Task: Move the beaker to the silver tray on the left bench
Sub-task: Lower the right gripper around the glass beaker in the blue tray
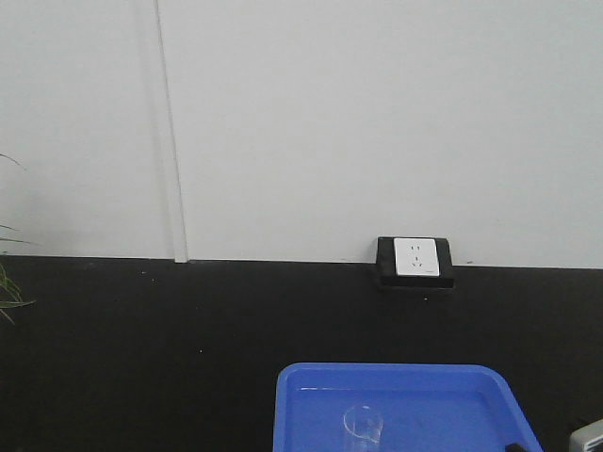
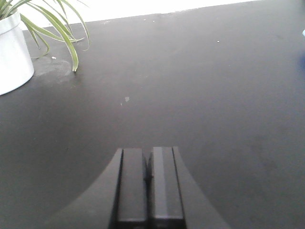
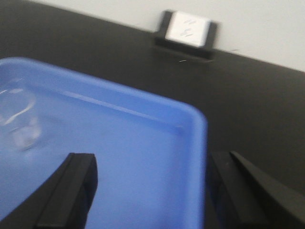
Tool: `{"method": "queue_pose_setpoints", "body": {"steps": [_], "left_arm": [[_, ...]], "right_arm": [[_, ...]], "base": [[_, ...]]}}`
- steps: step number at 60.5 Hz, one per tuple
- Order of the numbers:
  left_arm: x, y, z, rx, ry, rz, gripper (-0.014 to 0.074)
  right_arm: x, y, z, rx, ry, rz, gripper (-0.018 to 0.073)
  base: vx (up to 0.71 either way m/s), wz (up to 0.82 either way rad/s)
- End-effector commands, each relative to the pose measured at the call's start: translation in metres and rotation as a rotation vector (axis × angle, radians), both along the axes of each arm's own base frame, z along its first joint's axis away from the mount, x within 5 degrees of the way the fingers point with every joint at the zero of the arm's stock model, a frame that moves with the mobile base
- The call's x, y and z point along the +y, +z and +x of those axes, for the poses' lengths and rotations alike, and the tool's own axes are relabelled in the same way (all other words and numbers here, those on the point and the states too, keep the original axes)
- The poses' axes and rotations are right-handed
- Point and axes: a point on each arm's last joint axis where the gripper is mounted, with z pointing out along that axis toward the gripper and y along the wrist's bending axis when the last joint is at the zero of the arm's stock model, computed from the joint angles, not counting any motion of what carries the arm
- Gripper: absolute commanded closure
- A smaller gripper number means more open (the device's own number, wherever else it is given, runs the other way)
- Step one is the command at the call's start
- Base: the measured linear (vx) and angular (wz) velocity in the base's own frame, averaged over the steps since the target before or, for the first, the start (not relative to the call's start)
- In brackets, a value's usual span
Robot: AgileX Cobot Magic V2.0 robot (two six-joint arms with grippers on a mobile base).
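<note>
Front view: black surface (image 1: 141,358) runs back to a white wall. A wall socket (image 1: 415,256), a white plate in a black frame, sits at the far edge, right of centre. The plate carries dark slot marks; any lettering is too small to read.

Blue tray (image 1: 405,375): bright plastic with a raised rim, near right on the surface. The beaker (image 1: 363,426) stands upright on the tray floor, near the middle of the part in view. It is clear glass with no readable scale or label.

A few green leaf tips (image 1: 9,292) show at the far left edge.

Left wrist view: the left hand (image 2: 148,186) has its fingers (image 2: 132,186) pressed together with nothing between them. It points across the surface (image 2: 214,95). A white plant pot (image 2: 12,52) with long green leaves (image 2: 62,28) stands far left.

Right wrist view (blurred): the right hand (image 3: 152,191) has its fingers (image 3: 71,191) wide apart and holds nothing. One finger lies over the blue tray (image 3: 195,119), the other beyond the tray's right rim over the surface (image 3: 257,105). The beaker (image 3: 16,121) sits in the tray to the left, outside the fingers and apart from them. The socket (image 3: 189,27) is far back, its face unreadable.
</note>
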Motion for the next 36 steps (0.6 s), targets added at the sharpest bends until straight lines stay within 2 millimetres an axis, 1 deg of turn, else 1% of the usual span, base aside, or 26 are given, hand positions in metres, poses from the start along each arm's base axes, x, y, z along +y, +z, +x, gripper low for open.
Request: {"method": "queue_pose_setpoints", "body": {"steps": [1, 5, 12, 19, 28, 36], "left_arm": [[-0.001, 0.001, 0.002, -0.067, -0.01, -0.005, 0.0595], [-0.001, 0.001, 0.002, -0.067, -0.01, -0.005, 0.0595], [-0.001, 0.001, 0.002, -0.067, -0.01, -0.005, 0.0595], [-0.001, 0.001, 0.002, -0.067, -0.01, -0.005, 0.0595], [-0.001, 0.001, 0.002, -0.067, -0.01, -0.005, 0.0595], [-0.001, 0.001, 0.002, -0.067, -0.01, -0.005, 0.0595]], "right_arm": [[0.02, 0.015, 0.01, -0.158, 0.153, 0.046, 0.0017], [0.032, 0.011, 0.013, -0.171, 0.209, 0.073, 0.0017], [0.048, 0.0, 0.023, -0.139, 0.243, 0.116, 0.0008], [0.062, -0.009, 0.037, -0.125, 0.277, 0.092, 0.0006], [0.073, -0.018, 0.055, -0.117, 0.273, 0.078, 0.0006], [0.08, -0.025, 0.068, -0.125, 0.287, 0.08, 0.0006]], "base": [[0.0, 0.0], [0.0, 0.0], [0.0, 0.0], [0.0, 0.0], [0.0, 0.0], [0.0, 0.0]]}}
